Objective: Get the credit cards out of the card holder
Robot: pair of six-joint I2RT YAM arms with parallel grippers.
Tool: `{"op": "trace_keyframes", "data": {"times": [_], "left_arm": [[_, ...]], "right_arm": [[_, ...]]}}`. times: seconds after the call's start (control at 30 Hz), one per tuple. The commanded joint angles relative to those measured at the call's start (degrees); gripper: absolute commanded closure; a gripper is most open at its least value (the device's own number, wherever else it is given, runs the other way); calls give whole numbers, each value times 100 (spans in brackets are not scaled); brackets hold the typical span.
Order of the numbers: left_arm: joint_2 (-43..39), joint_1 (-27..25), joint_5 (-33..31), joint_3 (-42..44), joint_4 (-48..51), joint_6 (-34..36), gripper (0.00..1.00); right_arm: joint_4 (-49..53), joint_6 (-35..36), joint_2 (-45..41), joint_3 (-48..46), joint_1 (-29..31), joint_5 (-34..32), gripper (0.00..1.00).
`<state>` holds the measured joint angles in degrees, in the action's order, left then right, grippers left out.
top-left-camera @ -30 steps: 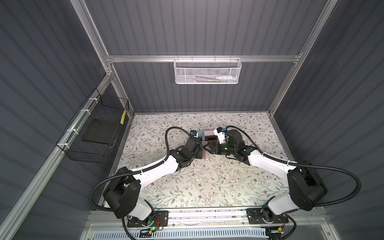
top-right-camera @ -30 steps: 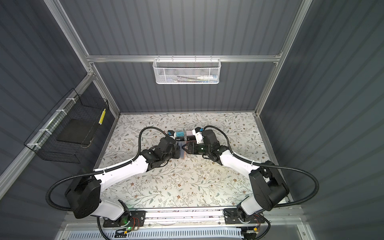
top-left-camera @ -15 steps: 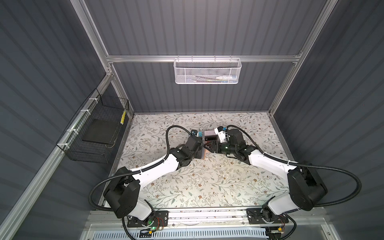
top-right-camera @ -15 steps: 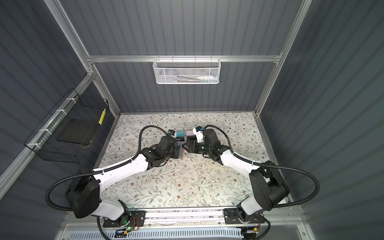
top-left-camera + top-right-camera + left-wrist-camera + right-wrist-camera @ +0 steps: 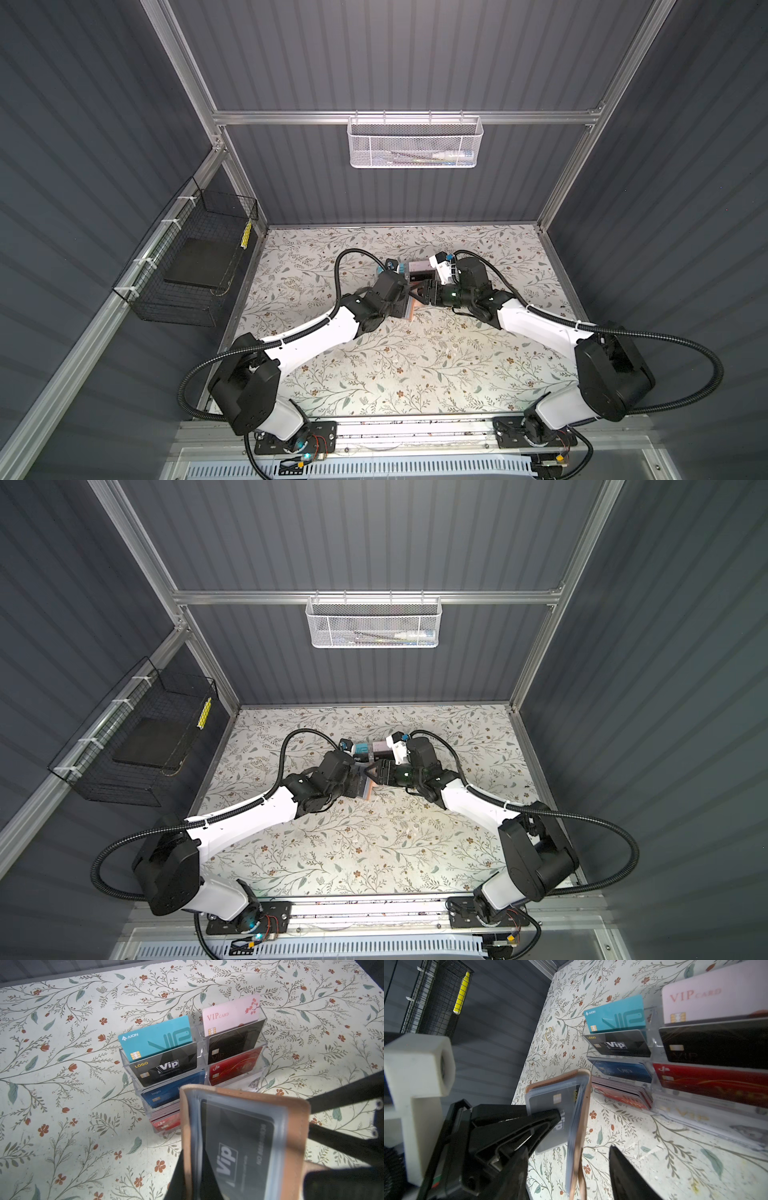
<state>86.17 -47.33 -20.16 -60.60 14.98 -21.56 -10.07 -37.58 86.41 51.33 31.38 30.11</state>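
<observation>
Tan card holder [image 5: 296, 1136] stood upright at the middle of the desk [image 5: 62, 1084], just nearer than the acrylic rack [image 5: 263, 1057], the left gripper [image 5: 560, 1118] clenching it in its jaws. With jaws released, the right gripper [image 5: 569, 1148] hung astride its pages; we feared it might pinch several pages, not the black Vip card [image 5: 228, 1153].

On the floral-print tabletop [image 5: 374, 845], the left end effector [image 5: 356, 786] at nine o'clock and right end effector [image 5: 371, 772] at three flank a slim tan leather-like card holder [image 5: 367, 791]; a clear acrylic card rack [image 5: 370, 749] stands just beyond, at twelve.
</observation>
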Motion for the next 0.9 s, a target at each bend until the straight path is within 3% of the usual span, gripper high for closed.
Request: {"op": "trace_keyframes", "data": {"times": [0.0, 0.4, 0.63, 0.87], "left_arm": [[-120, -21, 21, -26, -172, 20, 100], [-545, 47, 223, 390, -640, -120, 100], [-833, 725, 1368, 822, -1121, -587, 100], [-935, 971, 1941, 1000, -1417, -754, 100]], "right_arm": [[-140, -65, 58, -20, -16, 142, 38], [-189, -74, 186, 9, -17, 216, 50], [-263, -47, 69, -40, -14, 302, 55], [-303, -29, 86, -27, -10, 424, 57]]}}
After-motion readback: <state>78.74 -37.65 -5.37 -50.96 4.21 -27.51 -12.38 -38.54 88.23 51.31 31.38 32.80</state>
